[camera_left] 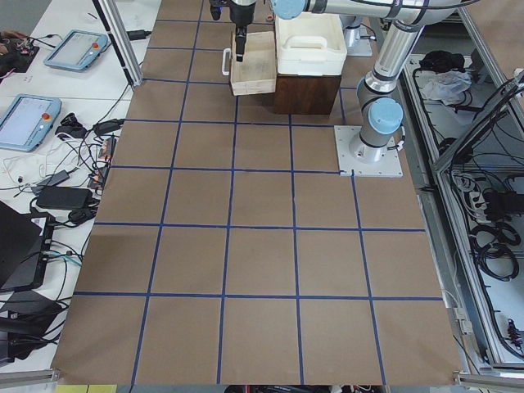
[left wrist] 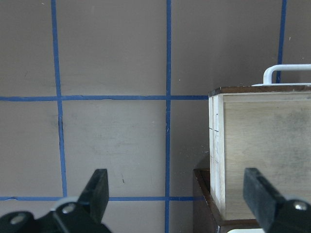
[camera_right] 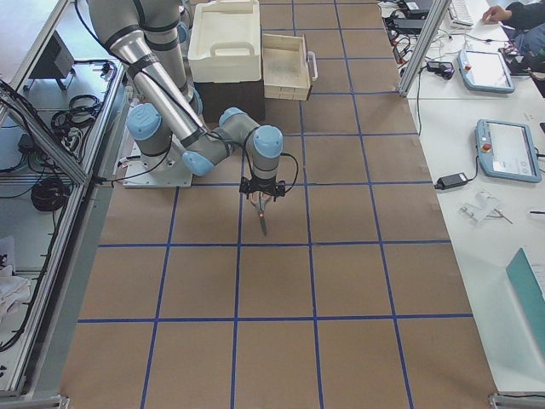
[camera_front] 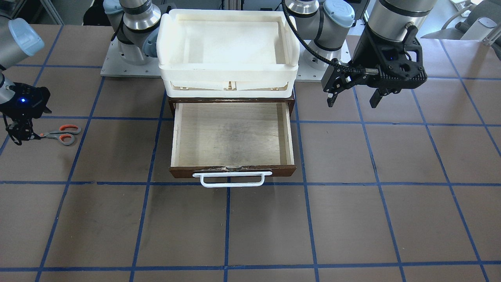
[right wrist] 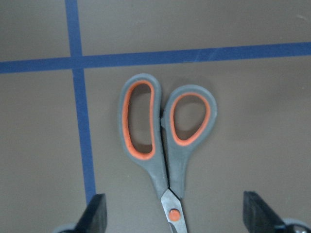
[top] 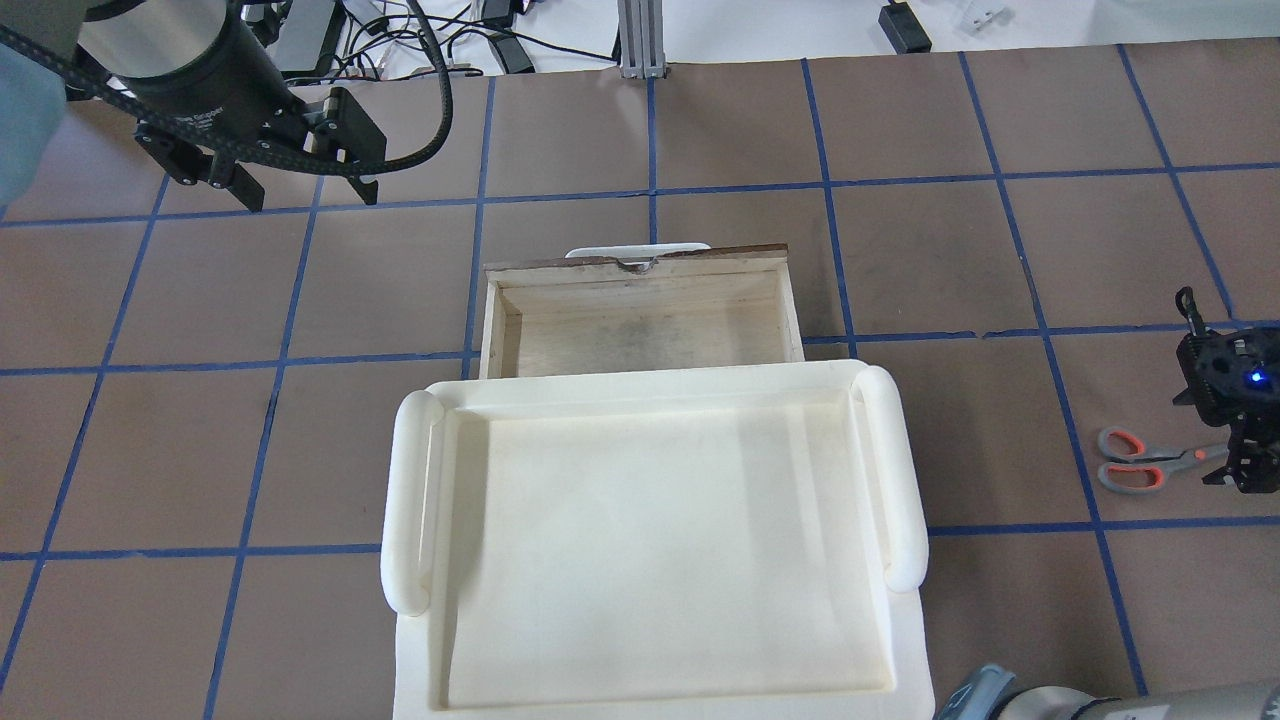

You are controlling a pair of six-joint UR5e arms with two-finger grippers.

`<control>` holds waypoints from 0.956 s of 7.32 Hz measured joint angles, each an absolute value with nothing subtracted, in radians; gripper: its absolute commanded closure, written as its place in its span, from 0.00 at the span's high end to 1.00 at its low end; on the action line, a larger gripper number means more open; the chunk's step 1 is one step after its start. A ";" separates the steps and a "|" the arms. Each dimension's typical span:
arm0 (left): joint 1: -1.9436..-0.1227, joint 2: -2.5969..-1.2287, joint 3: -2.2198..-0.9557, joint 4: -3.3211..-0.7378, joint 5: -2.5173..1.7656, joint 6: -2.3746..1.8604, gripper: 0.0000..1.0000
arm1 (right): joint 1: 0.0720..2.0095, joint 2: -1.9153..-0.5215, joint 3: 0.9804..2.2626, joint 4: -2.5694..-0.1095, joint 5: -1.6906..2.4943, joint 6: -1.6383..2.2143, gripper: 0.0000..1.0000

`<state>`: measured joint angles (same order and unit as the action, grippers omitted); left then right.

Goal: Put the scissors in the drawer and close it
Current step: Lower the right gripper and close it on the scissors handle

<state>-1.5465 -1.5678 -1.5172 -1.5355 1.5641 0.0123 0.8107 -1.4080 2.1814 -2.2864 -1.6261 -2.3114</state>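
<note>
The scissors (camera_front: pixel 62 134) (top: pixel 1135 460) lie flat on the brown table, grey handles with orange lining, far to my right. In the right wrist view the scissors (right wrist: pixel 165 145) have their loops pointing away and the orange pivot dot between the fingers. My right gripper (camera_front: pixel 21 137) (top: pixel 1235 470) (right wrist: pixel 177 218) stands open, low over the blades, one finger on either side. The drawer (camera_front: pixel 174 137) (top: pixel 640 275) (left wrist: pixel 216 145) is pulled out and empty, showing pale plywood. My left gripper (camera_front: pixel 352 103) (top: pixel 308 198) (left wrist: pixel 177 194) hangs open above the table beside the drawer, holding nothing.
A white plastic tray (camera_front: pixel 227 72) (top: pixel 410 500) sits on top of the dark cabinet that houses the drawer. The drawer's white bar handle (camera_front: pixel 233 178) points away from the robot. Blue tape lines grid the table.
</note>
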 measured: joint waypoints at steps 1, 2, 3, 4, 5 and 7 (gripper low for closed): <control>-1.547 -1.566 -1.521 -1.536 1.565 0.012 1.00 | 0.809 -1.381 2.188 -2.311 -1.627 -2.360 0.98; -1.547 -1.566 -1.526 -1.535 1.566 0.012 1.00 | 0.796 -1.369 2.200 -2.321 -1.627 -2.401 0.98; -1.548 -1.565 -1.530 -1.533 1.566 0.012 1.00 | 0.775 -1.365 2.211 -2.326 -1.623 -2.426 0.96; -1.548 -1.565 -1.532 -1.531 1.565 0.012 1.00 | 0.762 -1.363 2.217 -2.332 -1.622 -2.449 0.89; -1.548 -1.565 -1.533 -1.530 1.565 0.012 1.00 | 0.754 -1.363 2.224 -2.338 -1.624 -2.468 0.82; -1.548 -1.565 -1.534 -1.529 1.565 0.012 1.00 | 0.751 -1.356 2.231 -2.346 -1.624 -2.481 0.48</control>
